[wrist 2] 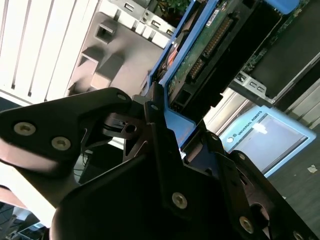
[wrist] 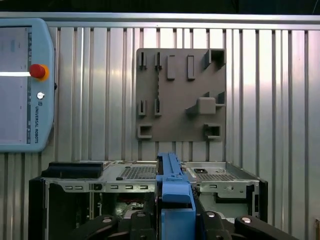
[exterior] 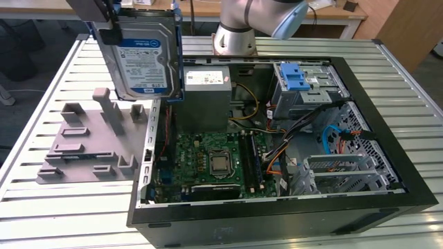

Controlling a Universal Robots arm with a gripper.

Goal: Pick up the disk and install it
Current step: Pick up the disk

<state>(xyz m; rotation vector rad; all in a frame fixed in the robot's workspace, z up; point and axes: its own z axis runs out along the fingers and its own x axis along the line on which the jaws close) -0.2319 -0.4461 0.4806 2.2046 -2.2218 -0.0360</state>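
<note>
The gripper is clamping its black fingers on the blue carrier of the disk, holding it clear of the slatted metal table. In the exterior view the disk is hanging upright at the left, its long axis running up and down and its blue-and-white label facing the camera; the fine print on it is too small to make out. In the second wrist view the green circuit-board side is showing, with the connector end pointing toward the gripper.

Below the disk, a grey fixture plate with raised pegs is lying flat on the table, just beside the open computer case. Inside the case, a grey metal box bearing a white sticker is standing between the disk and the metal cage with its blue latch. Coloured cables are trailing below the cage, beside the green motherboard. In the first wrist view a teach pendant with a red button is resting on the table.
</note>
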